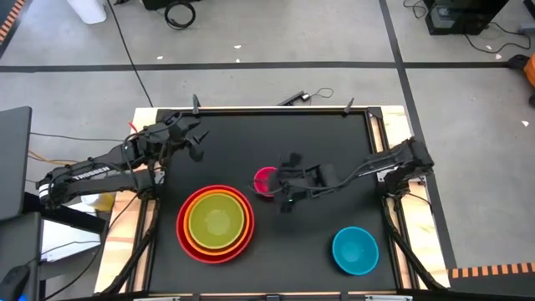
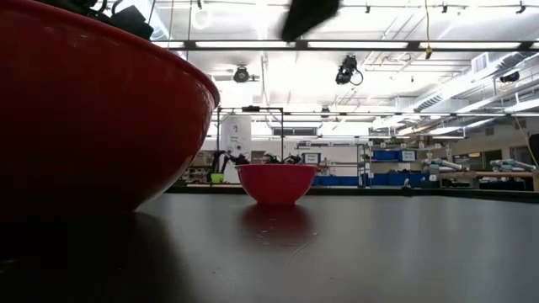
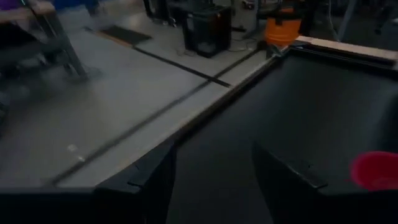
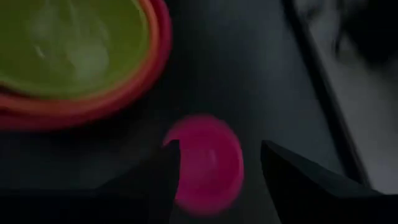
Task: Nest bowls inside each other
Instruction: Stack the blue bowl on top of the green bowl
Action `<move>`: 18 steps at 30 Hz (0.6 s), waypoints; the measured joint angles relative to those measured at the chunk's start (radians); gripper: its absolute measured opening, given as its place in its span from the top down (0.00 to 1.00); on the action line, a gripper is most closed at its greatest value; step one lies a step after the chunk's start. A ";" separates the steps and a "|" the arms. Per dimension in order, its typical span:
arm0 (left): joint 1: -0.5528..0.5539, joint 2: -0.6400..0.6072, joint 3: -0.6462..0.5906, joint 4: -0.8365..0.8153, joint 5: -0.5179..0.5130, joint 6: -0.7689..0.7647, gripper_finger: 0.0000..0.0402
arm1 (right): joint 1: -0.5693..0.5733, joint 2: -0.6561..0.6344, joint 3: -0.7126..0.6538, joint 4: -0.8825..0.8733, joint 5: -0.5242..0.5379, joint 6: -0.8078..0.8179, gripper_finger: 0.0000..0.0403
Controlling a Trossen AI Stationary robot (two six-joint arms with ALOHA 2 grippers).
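Near the table's middle the small pink bowl (image 1: 265, 179) (image 2: 275, 183) stands upright on its base. My right gripper (image 1: 278, 191) (image 4: 219, 155) hangs open above it, slanting down; its fingers frame the bowl (image 4: 208, 163) from above and stand clear of it. The yellow-green bowl (image 1: 217, 219) sits inside the orange bowl (image 1: 191, 227), which sits inside the red bowl (image 1: 181, 237), at the near left. Alone at the near right stands the blue bowl (image 1: 354, 249). My left gripper (image 1: 196, 142) (image 3: 214, 180) waits open over the far left of the table.
The black table top (image 1: 334, 142) has a raised wooden rim (image 1: 276, 109) along its far edge. In the low view the red bowl's wall (image 2: 84, 109) fills the left side. Bare table lies between the stack and the blue bowl.
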 joint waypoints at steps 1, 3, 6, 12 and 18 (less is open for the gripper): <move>0.000 0.000 0.000 -0.010 0.023 -0.025 0.46 | 0.001 -0.018 -0.007 -0.070 -0.006 0.058 0.44; -0.009 0.000 0.000 -0.024 0.096 -0.080 0.46 | 0.007 -0.050 -0.041 -0.199 -0.030 0.160 0.45; -0.047 0.000 0.000 -0.007 0.226 -0.140 0.46 | 0.036 -0.093 -0.116 -0.359 -0.108 0.299 0.47; -0.230 0.036 0.000 0.047 0.488 -0.110 0.46 | 0.152 -0.184 -0.373 -0.440 -0.372 0.452 0.49; -0.434 0.138 0.000 0.127 0.462 -0.105 0.46 | 0.282 -0.276 -0.625 -0.399 -0.544 0.609 0.49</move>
